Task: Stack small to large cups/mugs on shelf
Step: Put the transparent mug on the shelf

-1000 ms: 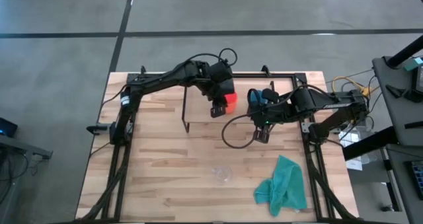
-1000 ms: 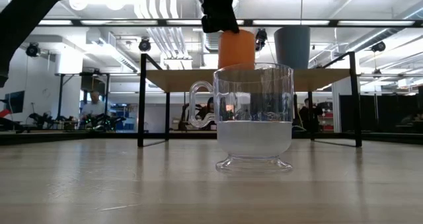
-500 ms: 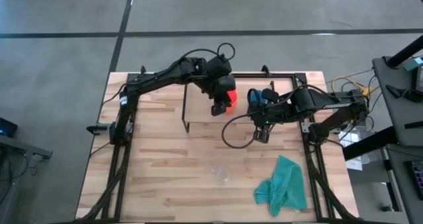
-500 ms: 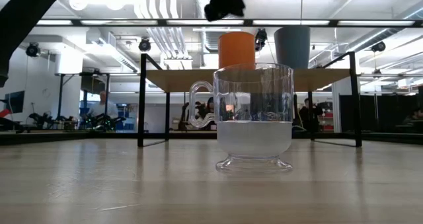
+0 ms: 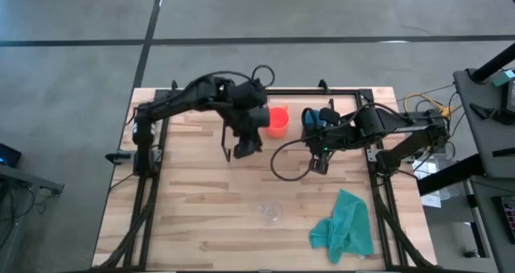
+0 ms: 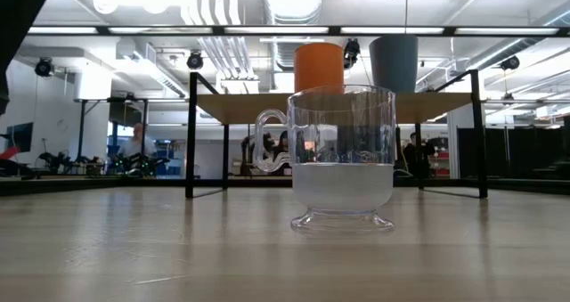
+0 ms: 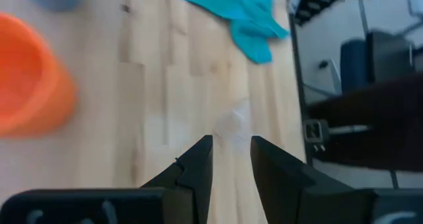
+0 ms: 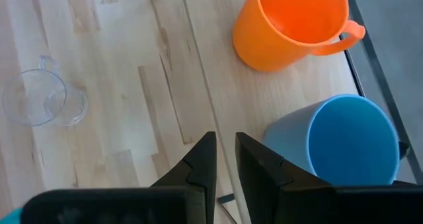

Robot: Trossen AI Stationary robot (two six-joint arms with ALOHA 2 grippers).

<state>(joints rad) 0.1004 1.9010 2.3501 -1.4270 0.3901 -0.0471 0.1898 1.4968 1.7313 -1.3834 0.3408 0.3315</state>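
High view: the shelf (image 5: 241, 128) stands at the far middle of the desk (image 5: 185, 217). The orange cup (image 5: 278, 121) sits on the shelf, and the blue cup (image 5: 311, 117) is just beside it, on the side away from the left arm. The left pincer (image 5: 244, 147) hangs over the shelf's near edge, apart from the orange cup. The right pincer (image 5: 318, 162) waits near the shelf's right end. The clear cup (image 5: 271, 213) stands on the desk, well forward of the shelf; a teal cloth (image 5: 344, 227) lies near it.

Low view: the clear cup (image 6: 342, 158) stands upright on the desk in front of the shelf (image 6: 338, 106). The orange cup (image 6: 319, 67) and blue cup (image 6: 393, 63) stand upright on the shelf, side by side.

Left wrist view: the left pincer (image 7: 230, 148) holds nothing; its fingers stand a narrow gap apart.

Right wrist view: the right pincer (image 8: 225, 147) is nearly closed and empty. The orange cup (image 8: 287, 26) and blue cup (image 8: 347, 141) stand close together, not touching.
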